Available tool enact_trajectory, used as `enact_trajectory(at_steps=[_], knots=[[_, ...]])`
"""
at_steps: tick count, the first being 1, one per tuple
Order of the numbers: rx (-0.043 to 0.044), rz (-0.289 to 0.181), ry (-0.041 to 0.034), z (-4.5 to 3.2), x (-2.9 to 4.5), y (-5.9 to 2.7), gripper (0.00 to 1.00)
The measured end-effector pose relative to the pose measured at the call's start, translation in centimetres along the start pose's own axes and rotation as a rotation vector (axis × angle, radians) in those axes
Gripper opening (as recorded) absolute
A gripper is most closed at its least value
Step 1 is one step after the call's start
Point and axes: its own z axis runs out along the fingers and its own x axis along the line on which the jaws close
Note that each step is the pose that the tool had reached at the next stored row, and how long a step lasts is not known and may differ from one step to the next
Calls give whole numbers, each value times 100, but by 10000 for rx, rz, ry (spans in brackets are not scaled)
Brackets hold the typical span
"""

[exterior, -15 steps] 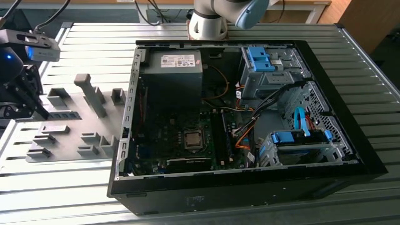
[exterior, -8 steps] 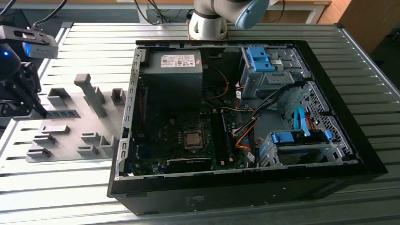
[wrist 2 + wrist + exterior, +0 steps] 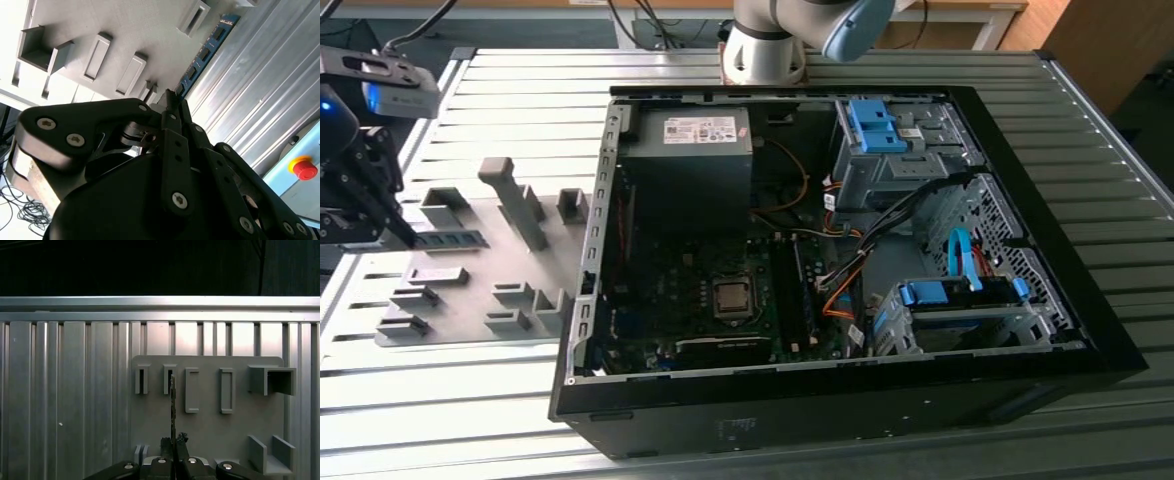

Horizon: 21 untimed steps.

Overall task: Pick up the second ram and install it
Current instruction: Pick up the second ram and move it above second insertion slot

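Blue-green second ram (image 3: 205, 51) is held edgewise in the gripper over gray tray (image 3: 140, 25).

Soft, even light falls across the ribbed aluminium table (image 3: 480, 420) in the exterior view. Its slats carry a mild sheen, while the inside of the open computer case (image 3: 1107, 335) sinks into shadow. A small blue light (image 3: 328, 105) glows at the exterior view's left edge. In the second wrist view the grey fixture plate (image 3: 125, 30) bleaches almost to white where it catches the light, and the gripper (image 3: 172, 102) is a dark mass with pale glints on its screws. In the first wrist view the background beyond the table is nearly black. A glare band runs along the far rail (image 3: 160, 302), and the second ram (image 3: 172, 400), seen edge-on, is a thin unlit line.
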Motion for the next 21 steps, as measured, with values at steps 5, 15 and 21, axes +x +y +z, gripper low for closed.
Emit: enact_trajectory(at_steps=[5, 15, 21], knots=[[0, 1, 0, -96, -1, -1, 14], [1, 2, -1, -226, 0, -2, 14], [0, 3, 0, -304, 1, -2, 14]])
